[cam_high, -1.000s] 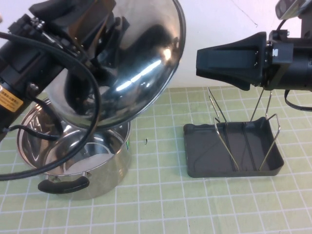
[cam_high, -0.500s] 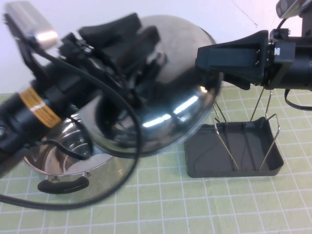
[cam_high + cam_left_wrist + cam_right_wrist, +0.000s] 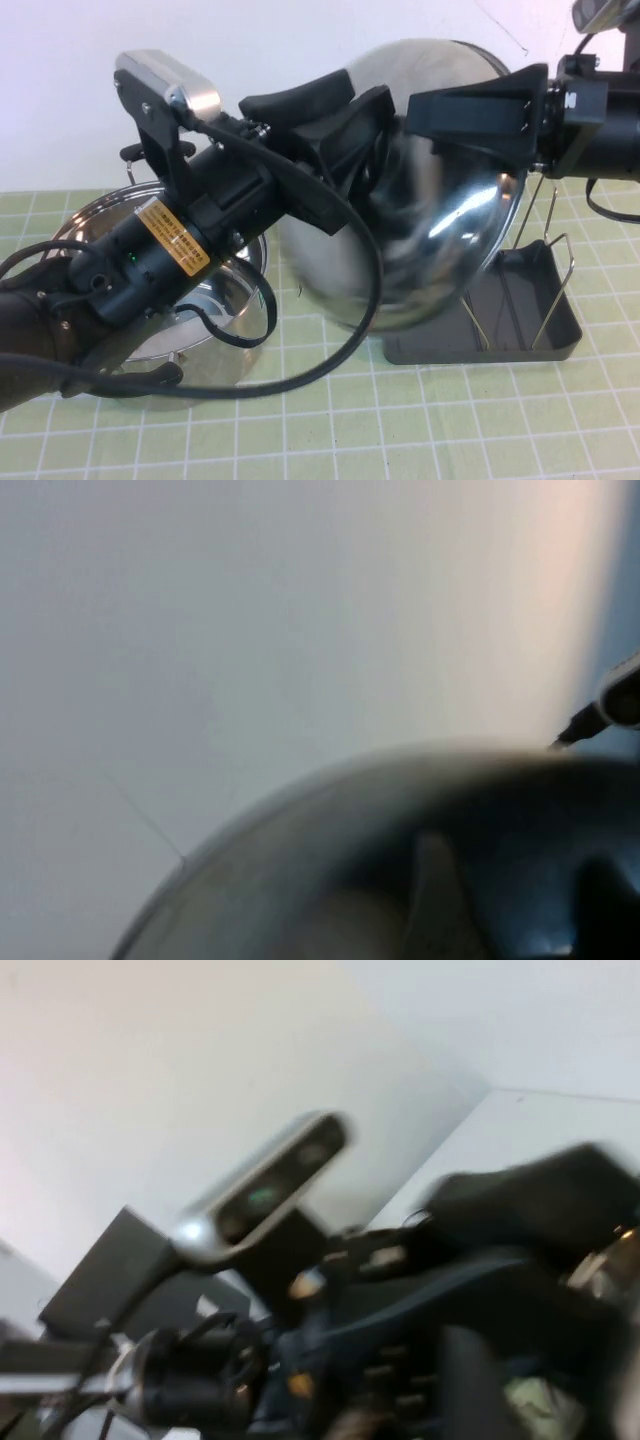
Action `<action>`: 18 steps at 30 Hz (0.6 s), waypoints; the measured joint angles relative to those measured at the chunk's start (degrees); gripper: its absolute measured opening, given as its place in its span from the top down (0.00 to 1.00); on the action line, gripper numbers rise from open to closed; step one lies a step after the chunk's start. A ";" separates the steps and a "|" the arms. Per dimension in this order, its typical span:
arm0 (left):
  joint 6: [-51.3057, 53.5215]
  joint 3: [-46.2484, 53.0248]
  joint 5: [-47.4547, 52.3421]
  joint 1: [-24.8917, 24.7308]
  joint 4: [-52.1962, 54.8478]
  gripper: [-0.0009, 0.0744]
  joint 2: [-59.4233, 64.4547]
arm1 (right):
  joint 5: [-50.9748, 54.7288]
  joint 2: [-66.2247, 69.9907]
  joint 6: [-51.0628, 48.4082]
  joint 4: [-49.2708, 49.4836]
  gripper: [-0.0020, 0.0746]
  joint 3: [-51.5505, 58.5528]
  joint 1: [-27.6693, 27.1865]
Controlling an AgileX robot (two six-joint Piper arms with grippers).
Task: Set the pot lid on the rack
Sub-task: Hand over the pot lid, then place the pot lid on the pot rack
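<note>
My left gripper is opening on the pot lid, at its centre, where the knob is hidden by the fingers. The shiny domed lid is held tilted on edge in the air, its lower rim over the near left part of the rack, a dark grey tray with wire prongs. The lid's blurred surface fills the lower left wrist view. My right gripper hovers high at the right, pointing left, its tip close to the lid's upper edge.
The open steel pot stands at the left under my left arm, with a black handle toward the front. The green gridded mat covers the table. The right wrist view shows my left arm and its camera.
My left arm has swung the lid to the right, from above the pot to over the rack's left side. My right gripper has stayed in place.
</note>
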 joint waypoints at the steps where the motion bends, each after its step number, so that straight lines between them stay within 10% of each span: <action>1: -0.37 0.00 1.04 0.00 -0.28 0.50 0.11 | 0.19 0.00 -0.27 0.00 0.65 0.00 0.00; 3: -0.66 -0.11 1.59 0.00 -1.36 0.44 0.21 | -1.50 0.11 -1.01 -1.69 0.82 0.00 0.12; 12: -1.09 -0.11 5.04 4.03 2.49 0.38 -3.52 | -1.50 -0.43 -7.15 -1.97 0.84 0.00 0.12; 18: -7.43 -0.11 19.78 11.94 15.79 0.66 -14.15 | -12.98 -8.55 -9.79 -9.85 0.84 0.00 0.41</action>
